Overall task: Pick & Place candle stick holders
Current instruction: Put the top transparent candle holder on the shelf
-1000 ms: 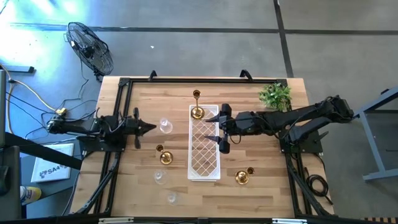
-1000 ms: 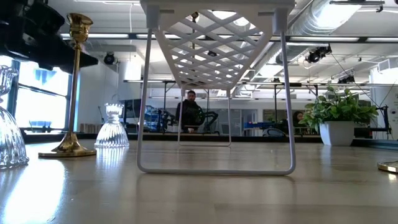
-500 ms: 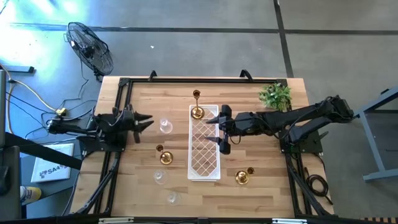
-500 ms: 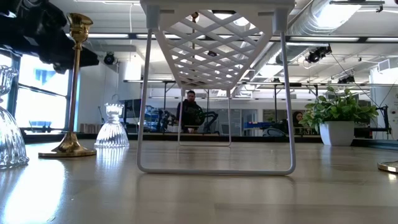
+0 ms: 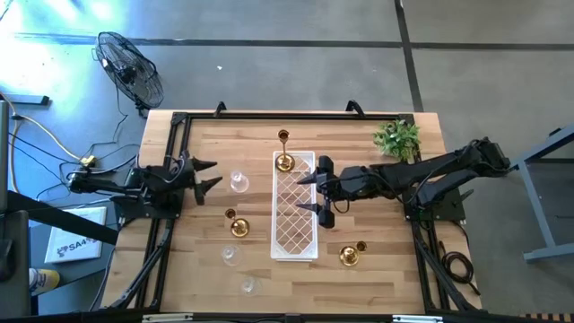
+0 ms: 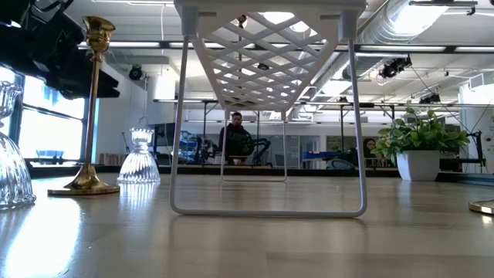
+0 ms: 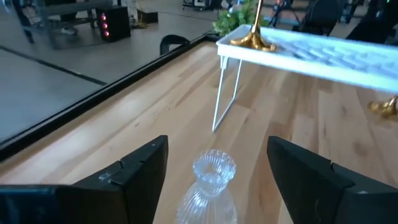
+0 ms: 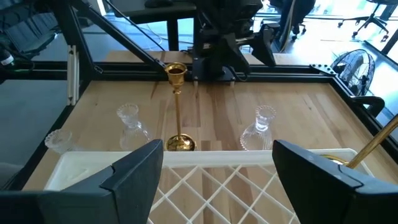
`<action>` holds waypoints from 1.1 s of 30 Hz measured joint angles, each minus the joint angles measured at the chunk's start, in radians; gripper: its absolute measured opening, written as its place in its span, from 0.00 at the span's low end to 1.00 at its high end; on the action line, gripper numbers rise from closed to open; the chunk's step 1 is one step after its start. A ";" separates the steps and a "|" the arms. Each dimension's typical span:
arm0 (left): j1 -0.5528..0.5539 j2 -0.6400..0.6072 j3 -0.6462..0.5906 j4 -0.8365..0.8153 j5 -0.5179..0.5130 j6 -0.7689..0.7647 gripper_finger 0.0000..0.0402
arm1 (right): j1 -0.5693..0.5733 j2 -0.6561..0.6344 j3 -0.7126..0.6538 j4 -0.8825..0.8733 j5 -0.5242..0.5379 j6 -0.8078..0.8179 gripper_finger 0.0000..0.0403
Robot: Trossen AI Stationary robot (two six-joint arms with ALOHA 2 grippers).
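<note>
Three clear glass candle stick holders stand on their round bases left of the tray: one [image 5: 239, 183] at mid-depth, two nearer [image 5: 230, 256] [image 5: 247, 285]. A brass one [image 5: 239, 226] stands between them and another [image 5: 349, 256] stands right of the tray. The taller thin-stemmed brass one [image 5: 284, 162] stands on the far end of the white lattice tray [image 5: 295, 224]. My left gripper [image 5: 207, 174] is open, just left of the mid-depth glass holder [image 7: 211, 180], which stands ahead between its fingers without touching. My right gripper [image 5: 309, 192] hangs open over the tray's right edge [image 8: 205, 163].
A small green plant [image 5: 397, 137] in a white pot stands at the far right corner. The tray rests on thin wire legs [image 6: 177, 131]. A black frame [image 5: 269, 115] edges the table. Bare wood lies right of the tray.
My left gripper has opened its fingers from shut and shifted a little toward the table's far side. The holders and the tray have kept their places.
</note>
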 joint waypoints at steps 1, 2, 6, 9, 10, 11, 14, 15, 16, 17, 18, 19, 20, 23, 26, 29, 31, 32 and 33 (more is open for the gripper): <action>0.000 0.000 0.000 0.000 0.004 0.012 0.67 | 0.000 0.000 0.000 0.000 0.000 0.000 0.74; 0.000 0.000 0.000 -0.002 0.020 0.015 0.67 | 0.000 0.000 0.000 0.000 0.000 0.000 0.74; 0.000 0.010 -0.035 0.018 0.102 0.046 0.67 | 0.000 0.000 0.000 0.000 0.000 0.000 0.74; 0.000 0.029 -0.061 0.041 0.136 0.063 0.67 | 0.000 0.000 0.000 0.000 0.000 0.000 0.74; 0.000 0.041 -0.060 0.054 0.136 0.076 0.67 | 0.000 0.000 0.000 0.000 0.000 0.000 0.74; 0.000 0.054 -0.061 0.071 0.138 0.090 0.67 | 0.000 0.000 0.000 0.000 0.000 0.000 0.74; 0.000 0.069 -0.065 0.105 0.129 0.128 0.67 | 0.000 0.000 0.000 0.001 0.000 0.000 0.74; 0.000 0.072 -0.065 0.113 0.127 0.129 0.67 | 0.000 0.000 0.000 0.000 0.000 0.000 0.74; 0.000 0.077 -0.066 0.115 0.127 0.129 0.67 | 0.000 0.000 0.000 0.000 0.000 0.000 0.74; 0.000 0.082 -0.066 0.114 0.131 0.129 0.67 | 0.000 0.000 0.000 0.000 -0.001 0.000 0.74; 0.000 0.088 -0.066 0.114 0.136 0.129 0.67 | 0.000 0.000 0.000 0.000 -0.003 0.000 0.74; 0.000 0.094 -0.066 0.118 0.146 0.126 0.67 | 0.000 0.000 0.000 0.000 -0.005 0.000 0.74; 0.000 0.100 -0.066 0.127 0.156 0.122 0.67 | 0.000 0.000 0.000 0.000 -0.006 0.000 0.74; 0.000 0.130 -0.068 0.153 0.159 0.120 0.67 | 0.000 0.000 0.000 0.000 -0.006 0.000 0.74; 0.000 0.172 -0.069 0.197 0.141 0.120 0.67 | 0.000 0.000 0.000 0.000 -0.006 0.000 0.74; 0.000 0.215 -0.069 0.213 0.137 0.119 0.67 | 0.000 0.000 0.000 0.000 -0.006 0.000 0.74; 0.000 0.244 -0.069 0.216 0.136 0.085 0.67 | 0.000 0.000 0.000 0.000 -0.006 0.000 0.74; 0.000 0.258 -0.069 0.217 0.134 0.067 0.67 | 0.000 0.000 0.000 0.000 -0.006 0.000 0.74; 0.000 0.273 -0.069 0.217 0.127 0.049 0.67 | 0.000 0.000 0.000 0.000 -0.006 0.000 0.74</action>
